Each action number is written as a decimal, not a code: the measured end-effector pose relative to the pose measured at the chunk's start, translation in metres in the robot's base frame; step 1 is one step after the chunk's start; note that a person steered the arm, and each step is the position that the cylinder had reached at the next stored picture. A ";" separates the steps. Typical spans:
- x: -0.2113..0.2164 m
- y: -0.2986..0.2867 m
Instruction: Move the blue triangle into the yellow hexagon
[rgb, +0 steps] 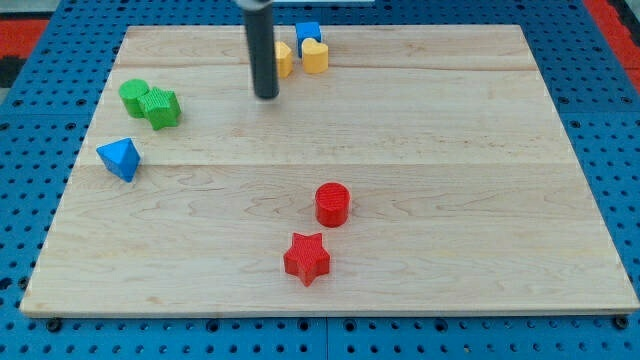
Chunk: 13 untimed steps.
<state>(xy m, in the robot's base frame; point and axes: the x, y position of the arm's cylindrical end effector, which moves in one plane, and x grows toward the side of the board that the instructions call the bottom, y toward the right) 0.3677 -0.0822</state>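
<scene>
1. My tip (266, 96) sits at upper centre; there are no jaws, only a rod.
2. The blue triangle (119, 158) lies at left edge, untouched.
3. The yellow hexagon (283, 59) is partly hidden behind the rod, well apart from the triangle.
4. Judgement: the entire push remains.

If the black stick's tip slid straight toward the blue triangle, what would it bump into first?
Probably the green blocks. My tip sits at the view's top, beside the yellow hexagon. The line down-left to the blue triangle passes close by the green star and green cylinder; it might just clip the star.
</scene>
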 end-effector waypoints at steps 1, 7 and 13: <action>0.106 -0.056; 0.058 -0.012; -0.076 0.015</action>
<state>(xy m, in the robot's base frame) 0.2916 -0.0672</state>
